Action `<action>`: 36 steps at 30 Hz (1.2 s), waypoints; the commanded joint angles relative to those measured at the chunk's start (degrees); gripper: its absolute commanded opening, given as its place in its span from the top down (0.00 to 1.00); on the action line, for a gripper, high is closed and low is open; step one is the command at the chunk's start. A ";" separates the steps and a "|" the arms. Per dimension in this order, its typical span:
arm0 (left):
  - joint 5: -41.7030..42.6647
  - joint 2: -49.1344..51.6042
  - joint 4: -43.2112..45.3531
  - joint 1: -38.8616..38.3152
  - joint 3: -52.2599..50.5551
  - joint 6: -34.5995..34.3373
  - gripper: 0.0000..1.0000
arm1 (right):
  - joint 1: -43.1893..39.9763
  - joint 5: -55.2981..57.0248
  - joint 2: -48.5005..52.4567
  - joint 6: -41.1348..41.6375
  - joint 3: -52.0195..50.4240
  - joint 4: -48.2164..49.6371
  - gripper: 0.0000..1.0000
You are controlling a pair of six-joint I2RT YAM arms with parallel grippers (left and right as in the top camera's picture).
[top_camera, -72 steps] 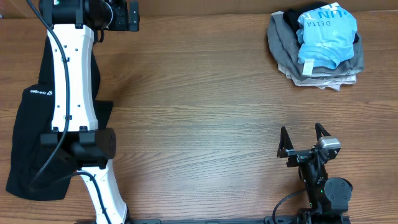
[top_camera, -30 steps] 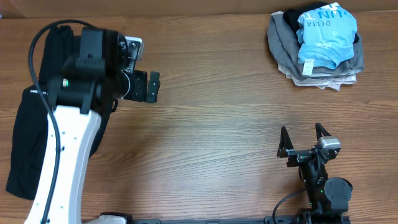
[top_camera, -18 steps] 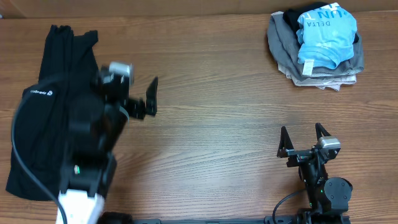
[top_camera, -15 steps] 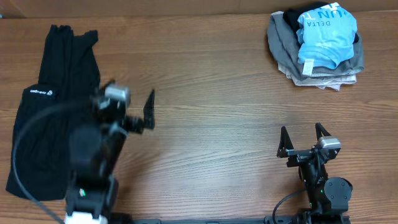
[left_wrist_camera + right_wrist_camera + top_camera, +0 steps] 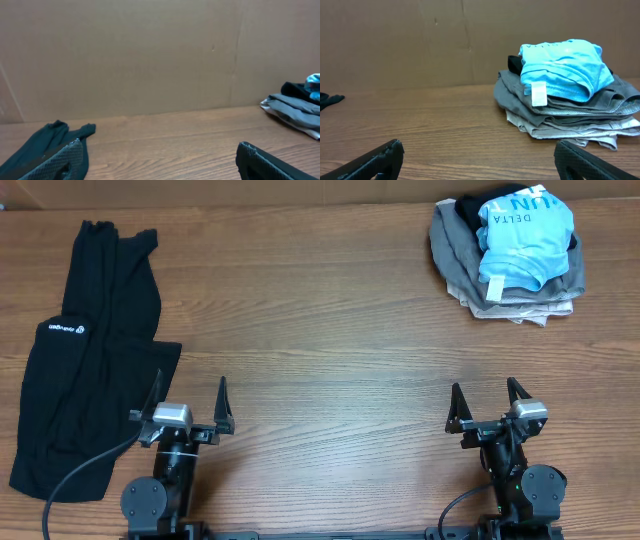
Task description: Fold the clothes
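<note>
A plain black garment (image 5: 90, 350) with a small white logo lies spread at the table's left side; its far end shows in the left wrist view (image 5: 47, 145). A light blue T-shirt (image 5: 522, 238) with white lettering sits folded on top of a pile of clothes at the back right, also in the right wrist view (image 5: 565, 67). My left gripper (image 5: 185, 412) is open and empty near the front edge, just right of the black garment. My right gripper (image 5: 488, 406) is open and empty at the front right, far from the pile.
The pile under the blue shirt holds folded grey and beige garments (image 5: 510, 295) and a dark one (image 5: 516, 63). A cardboard wall (image 5: 150, 55) stands behind the wooden table (image 5: 330, 330).
My left arm has drawn back from over the black garment at the back left to the front edge, leaving the garment lying flat. The right arm has not moved.
</note>
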 commanded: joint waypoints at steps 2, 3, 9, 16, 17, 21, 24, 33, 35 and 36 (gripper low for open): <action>-0.57 -4.96 -0.02 0.92 -4.35 -2.05 0.00 | 0.55 0.39 -0.68 0.46 -0.61 0.28 0.00; -0.66 -5.88 -2.03 0.92 -4.48 -2.23 0.00 | 0.55 0.39 -0.68 0.46 -0.61 0.28 0.00; -2.54 -8.55 -13.18 1.20 -4.48 -2.23 0.00 | 0.55 0.39 -0.68 0.46 -0.61 0.28 0.00; -2.95 -8.55 -14.73 1.27 -4.48 -2.23 0.00 | 0.55 0.39 -0.68 0.46 -0.61 0.31 0.00; -2.97 -8.55 -14.73 1.27 -4.48 -2.21 0.00 | 0.55 0.39 -0.68 0.46 -0.61 0.28 0.00; -2.95 -8.46 -14.73 1.27 -4.48 -2.23 0.00 | 0.55 0.39 -0.68 0.44 -0.61 0.31 0.00; -2.95 -8.46 -14.73 1.27 -4.48 -2.23 0.00 | 0.55 0.39 -0.68 0.46 -0.61 0.31 0.00; -2.95 -8.46 -14.73 1.27 -4.48 -2.23 0.00 | 0.55 0.39 -0.68 0.46 -0.61 0.31 0.00; -2.95 -8.46 -14.73 1.27 -4.48 -2.23 0.00 | 0.55 0.39 -0.68 0.46 -0.61 0.28 0.00; -2.95 -8.46 -14.73 1.27 -4.48 -2.23 0.00 | 0.55 0.39 -0.68 0.44 -0.61 0.31 0.00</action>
